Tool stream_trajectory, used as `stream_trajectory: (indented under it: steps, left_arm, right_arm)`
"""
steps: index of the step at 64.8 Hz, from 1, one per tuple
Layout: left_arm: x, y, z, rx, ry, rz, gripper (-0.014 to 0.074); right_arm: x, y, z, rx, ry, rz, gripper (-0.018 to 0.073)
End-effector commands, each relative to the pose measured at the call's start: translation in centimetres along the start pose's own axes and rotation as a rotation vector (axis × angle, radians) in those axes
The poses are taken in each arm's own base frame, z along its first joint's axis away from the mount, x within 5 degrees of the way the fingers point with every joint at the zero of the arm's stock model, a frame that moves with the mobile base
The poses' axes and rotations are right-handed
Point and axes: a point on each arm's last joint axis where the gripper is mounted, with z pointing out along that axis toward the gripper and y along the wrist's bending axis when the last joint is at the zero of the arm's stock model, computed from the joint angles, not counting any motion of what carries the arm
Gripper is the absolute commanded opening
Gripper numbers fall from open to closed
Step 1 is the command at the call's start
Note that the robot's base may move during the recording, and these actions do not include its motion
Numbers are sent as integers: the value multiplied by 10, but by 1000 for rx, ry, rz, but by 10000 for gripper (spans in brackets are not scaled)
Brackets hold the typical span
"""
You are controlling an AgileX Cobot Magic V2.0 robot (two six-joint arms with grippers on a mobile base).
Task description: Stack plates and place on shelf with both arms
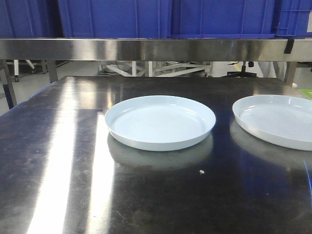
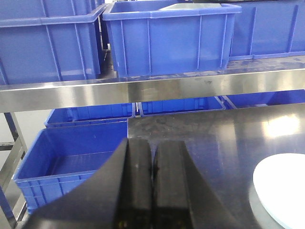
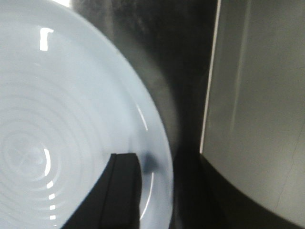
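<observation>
Black pads of the left gripper (image 2: 152,186) are pressing flat together, holding nothing, while it is hovering by the left edge of the dark steel tabletop (image 1: 58,161); a single dark finger of the right gripper (image 3: 121,191) is hanging over the rim of one pale blue plate (image 3: 57,119), its partner out of frame, so whether that claw is spread or closed is not showing. Both plates are lying apart on the tabletop, one at centre (image 1: 160,122), the other (image 1: 275,119) running off the right edge, neither lifted. Stacking appears to be only beginning: the next move is likely calling for the right claw to be pinching that rim and carrying its plate onto the centre one. Beyond, the stainless shelf rail (image 1: 146,48) and blue crates (image 1: 117,17) are standing
</observation>
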Motion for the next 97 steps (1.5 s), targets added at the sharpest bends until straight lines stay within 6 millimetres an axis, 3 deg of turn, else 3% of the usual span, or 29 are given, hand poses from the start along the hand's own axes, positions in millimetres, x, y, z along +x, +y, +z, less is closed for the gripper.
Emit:
stream_trajectory:
  steps: [1,13,32,45,60,67,80,88,97]
  left_arm:
    - [-17,2,-2,-21,-105,-3,82]
    - [-17,2,-2,-21,-105,-3,82]
    - [-17,2,-2,-21,-105,-3,82]
    - [-17,2,-2,-21,-105,-3,82]
    - [-17,2,-2,-21,-105,-3,82]
    - [-17,2,-2,-21,-105,-3,82]
    - [-17,2,-2,-21,-105,-3,82]
    - [-17,2,-2,-21,-105,-3,82]
    - [-17,2,-2,-21,-105,-3,82]
  right_arm:
    - [-6,7,-25,-7,-81,-19,239]
    - [-8,8,-31,-6,-101,0,42]
    - [-8,2,-81,-120,-212,115,57]
    - [-6,33,-103,-238,-287,103,57]
    - [-12,101,-82,-292,-280,-50,57]
    - [-13,135,-65,-322,-274,-98,57]
    - [-12,179,-30,-340,-253,-161,57]
    - [-10,194,-17,-344,-239,-186,57]
    - [-12,197,-11,-332,-259,-194,60]
